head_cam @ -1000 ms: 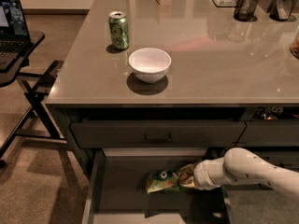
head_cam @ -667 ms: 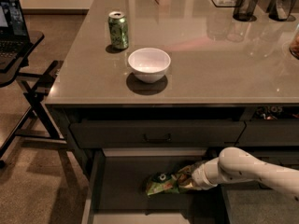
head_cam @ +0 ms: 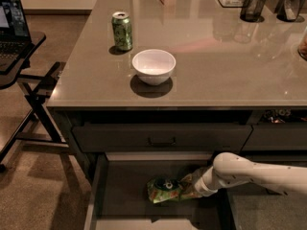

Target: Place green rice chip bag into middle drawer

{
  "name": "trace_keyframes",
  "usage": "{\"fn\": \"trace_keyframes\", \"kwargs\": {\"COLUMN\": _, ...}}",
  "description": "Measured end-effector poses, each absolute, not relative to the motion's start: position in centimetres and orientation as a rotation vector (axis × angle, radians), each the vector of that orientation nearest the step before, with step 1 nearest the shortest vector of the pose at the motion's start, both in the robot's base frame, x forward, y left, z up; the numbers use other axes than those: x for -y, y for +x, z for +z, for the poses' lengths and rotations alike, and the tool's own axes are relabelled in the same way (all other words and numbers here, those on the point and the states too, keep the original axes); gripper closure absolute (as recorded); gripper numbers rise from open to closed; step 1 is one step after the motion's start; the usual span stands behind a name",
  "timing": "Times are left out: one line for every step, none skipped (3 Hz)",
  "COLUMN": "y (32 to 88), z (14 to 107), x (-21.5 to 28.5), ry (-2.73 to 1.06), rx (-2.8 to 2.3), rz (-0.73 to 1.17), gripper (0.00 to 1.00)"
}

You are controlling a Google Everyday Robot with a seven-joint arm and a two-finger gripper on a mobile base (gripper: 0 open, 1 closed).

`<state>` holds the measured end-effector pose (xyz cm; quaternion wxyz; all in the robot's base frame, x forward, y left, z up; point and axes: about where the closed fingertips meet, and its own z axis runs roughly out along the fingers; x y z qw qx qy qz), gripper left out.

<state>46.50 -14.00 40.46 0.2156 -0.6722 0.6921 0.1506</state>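
Note:
The green rice chip bag [head_cam: 165,189] lies low in the open middle drawer [head_cam: 124,190], a wide dark grey drawer pulled out below the counter. My gripper [head_cam: 190,188] reaches in from the right on the white arm [head_cam: 249,172] and is shut on the bag's right end. The bag is at or just above the drawer floor. The gripper's tip is partly hidden by the bag's foil.
A closed drawer with a dark bar handle [head_cam: 161,141] sits above the open one. On the counter [head_cam: 216,71] stand a green soda can [head_cam: 122,30], a white bowl [head_cam: 153,66] and dark cups [head_cam: 252,5] at the back right. A laptop stand [head_cam: 19,56] is at the left.
The arm has moved slightly left and the bag has shifted a little left and lower inside the drawer.

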Motion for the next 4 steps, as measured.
{"fn": "trace_keyframes", "kwargs": {"y": 46.54, "z": 40.36, "x": 13.86, "ry": -1.865, "rx": -1.92, "rz": 0.419, "gripper": 0.81}}
{"fn": "trace_keyframes", "kwargs": {"y": 46.54, "z": 40.36, "x": 13.86, "ry": -1.865, "rx": -1.92, "rz": 0.419, "gripper": 0.58}}
{"fn": "trace_keyframes", "kwargs": {"y": 46.54, "z": 40.36, "x": 13.86, "ry": -1.865, "rx": -1.92, "rz": 0.419, "gripper": 0.36}}
{"fn": "trace_keyframes", "kwargs": {"y": 46.53, "z": 40.35, "x": 13.85, "ry": -1.865, "rx": -1.92, "rz": 0.419, "gripper": 0.12}}
